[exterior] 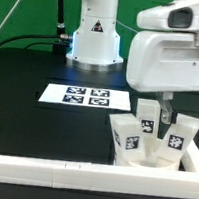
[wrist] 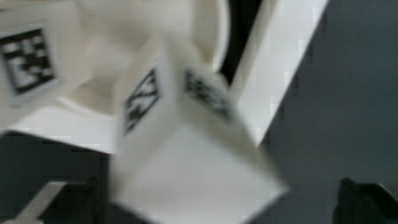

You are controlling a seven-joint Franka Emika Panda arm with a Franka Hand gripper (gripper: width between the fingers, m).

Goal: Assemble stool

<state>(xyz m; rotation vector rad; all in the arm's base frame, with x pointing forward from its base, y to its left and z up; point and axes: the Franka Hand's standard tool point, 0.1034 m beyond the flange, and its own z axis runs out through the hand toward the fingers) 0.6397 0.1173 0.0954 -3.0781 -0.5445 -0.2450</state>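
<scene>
The stool's round white seat (exterior: pixel 150 160) lies by the inner corner of the rail, with three tagged white legs standing on it: one at the exterior view's left (exterior: pixel 125 132), one behind (exterior: pixel 148 117), one at the right (exterior: pixel 180 136). My gripper (exterior: pixel 164 116) hangs low among them. In the wrist view one blurred leg (wrist: pixel 187 150) stands end-on between my dark fingertips (wrist: pixel 368 203), and my gripper (wrist: pixel 210 208) is open, with a gap at the leg's side. Which leg this is I cannot tell. Another tagged leg (wrist: pixel 25 55) shows beside it.
The long white L-shaped rail (exterior: pixel 39 168) runs along the front and up the exterior view's right edge, close to the stool. The marker board (exterior: pixel 86 96) lies on the black table behind. The arm's white base (exterior: pixel 96 32) stands at the back.
</scene>
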